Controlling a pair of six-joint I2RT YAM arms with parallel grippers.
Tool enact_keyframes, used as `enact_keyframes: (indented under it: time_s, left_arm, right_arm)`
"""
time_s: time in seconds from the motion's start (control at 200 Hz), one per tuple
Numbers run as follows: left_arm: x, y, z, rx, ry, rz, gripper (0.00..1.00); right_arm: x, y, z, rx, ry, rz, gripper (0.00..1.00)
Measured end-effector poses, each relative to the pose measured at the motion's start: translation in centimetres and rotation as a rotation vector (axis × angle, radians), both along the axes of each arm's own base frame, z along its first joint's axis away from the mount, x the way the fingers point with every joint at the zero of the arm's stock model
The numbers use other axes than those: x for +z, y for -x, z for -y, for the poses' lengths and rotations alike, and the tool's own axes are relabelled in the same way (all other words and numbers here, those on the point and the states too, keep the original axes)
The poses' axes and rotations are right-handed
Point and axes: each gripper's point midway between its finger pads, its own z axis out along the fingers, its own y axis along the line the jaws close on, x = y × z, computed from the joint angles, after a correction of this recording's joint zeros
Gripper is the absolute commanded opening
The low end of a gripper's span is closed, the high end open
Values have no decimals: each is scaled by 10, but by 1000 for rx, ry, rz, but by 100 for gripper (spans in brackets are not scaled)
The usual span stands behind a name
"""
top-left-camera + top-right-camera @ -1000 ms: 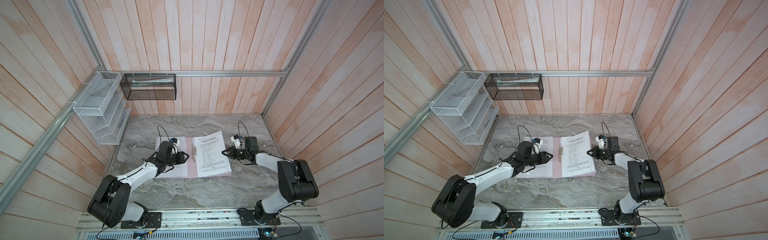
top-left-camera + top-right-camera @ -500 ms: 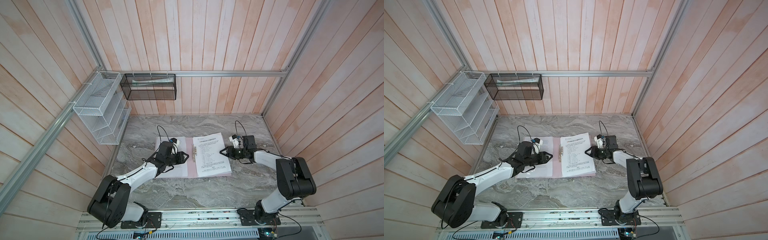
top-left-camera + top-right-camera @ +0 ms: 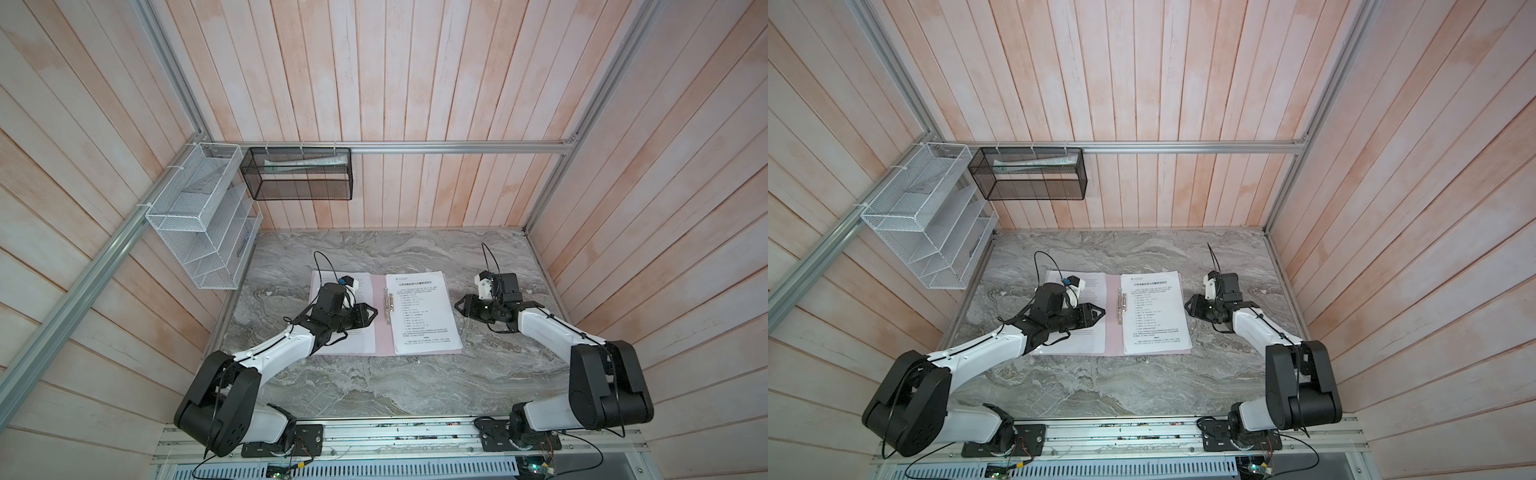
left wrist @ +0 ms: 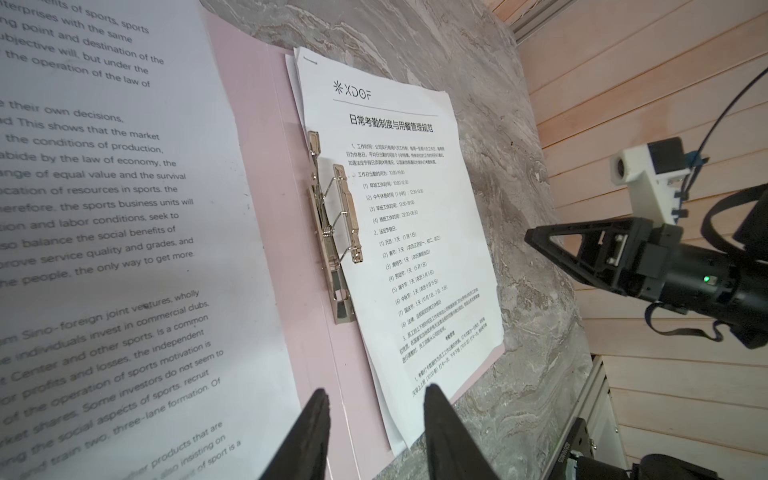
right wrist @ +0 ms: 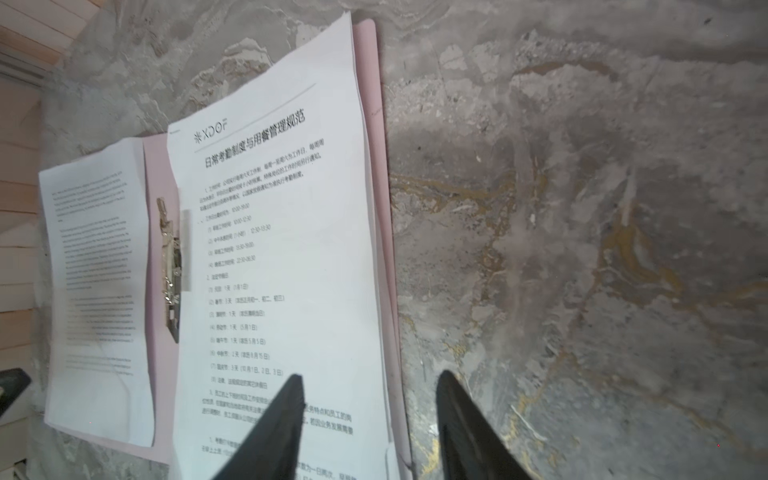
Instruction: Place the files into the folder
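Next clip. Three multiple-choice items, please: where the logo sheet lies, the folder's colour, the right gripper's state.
1. The logo sheet lies: A on the folder's right half; B on its left half; C off the folder.
2. The folder is: A blue; B pale pink; C green.
3. The right gripper is: A shut on a sheet; B shut, empty; C open, holding nothing.
Key: 1 A, it lies right of the silver clip; 2 B, pink card shows along the spine; 3 C, its fingers stand apart, nothing between.
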Motion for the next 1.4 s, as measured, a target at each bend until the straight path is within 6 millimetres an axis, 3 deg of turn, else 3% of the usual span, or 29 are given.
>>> enact_keyframes:
  time_s: [0.155,0.47,0.9,1.4]
  left_arm:
    - [0,0,0,0,1,1,40]
    - [-5,3,-1,1,-2,-9,40]
    - [-6,8,1,-11,-2,-10,40]
    - [-6,13,8,-30,-1,-13,40]
  right_arm:
    - [-22,26,2,2,19,-68,28]
    - [-41,52,-1,3,-15,-117,28]
    - [-44,59,-12,9,-100,-119,22]
    - [-34,61,-21,24,-144,-98,21]
